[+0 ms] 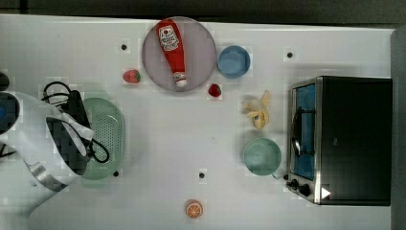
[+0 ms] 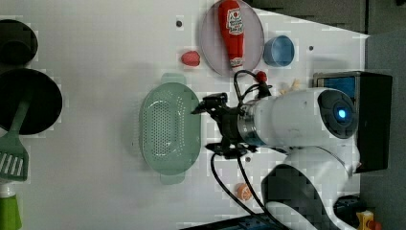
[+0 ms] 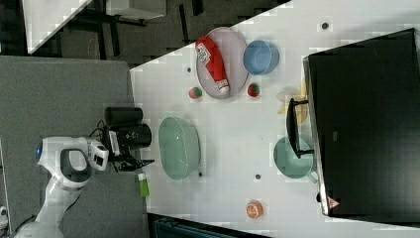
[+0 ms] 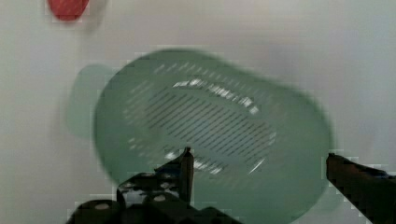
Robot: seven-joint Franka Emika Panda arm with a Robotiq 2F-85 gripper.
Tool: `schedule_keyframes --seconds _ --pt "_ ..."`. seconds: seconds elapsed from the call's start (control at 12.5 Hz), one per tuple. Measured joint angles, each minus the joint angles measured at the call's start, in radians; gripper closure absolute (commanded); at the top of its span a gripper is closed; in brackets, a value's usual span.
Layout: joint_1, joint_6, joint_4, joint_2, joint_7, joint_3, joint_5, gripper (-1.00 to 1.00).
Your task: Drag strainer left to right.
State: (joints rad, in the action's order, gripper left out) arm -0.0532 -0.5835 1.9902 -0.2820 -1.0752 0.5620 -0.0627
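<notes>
Mint-green strainer (image 1: 106, 136) resting on the white tabletop (image 1: 167, 143) toward the top view's left, well apart from the teal bowl (image 1: 262, 156) and oven (image 1: 352, 139), with my tool (image 4: 259, 161) spread wide open above its rim, gripping nothing.

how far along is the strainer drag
Barely begun. Done: the arm is over the strainer, which sits at the top view's left end of the table. In hand: the open gripper hangs above the strainer with nothing held. Left: lower, catch the strainer, then drag it toward the top view's right, where the oven stands.
</notes>
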Motion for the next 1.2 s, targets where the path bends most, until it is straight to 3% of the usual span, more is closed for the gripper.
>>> schedule_keyframes --seconds 0.4,0.64,0.88,1.2 --pt "0.003 -0.255 0.005 -0.211 -0.208 -0.002 -0.019 -1.0" --pt "0.005 -0.35 0.064 -0.31 -0.264 -0.032 -0.093 -1.0" --pt "-0.001 -0.392 0.145 -0.326 -0.275 -0.067 -0.165 -1.0" --pt "-0.026 -0.47 0.18 -0.327 -0.287 -0.117 -0.172 -1.0"
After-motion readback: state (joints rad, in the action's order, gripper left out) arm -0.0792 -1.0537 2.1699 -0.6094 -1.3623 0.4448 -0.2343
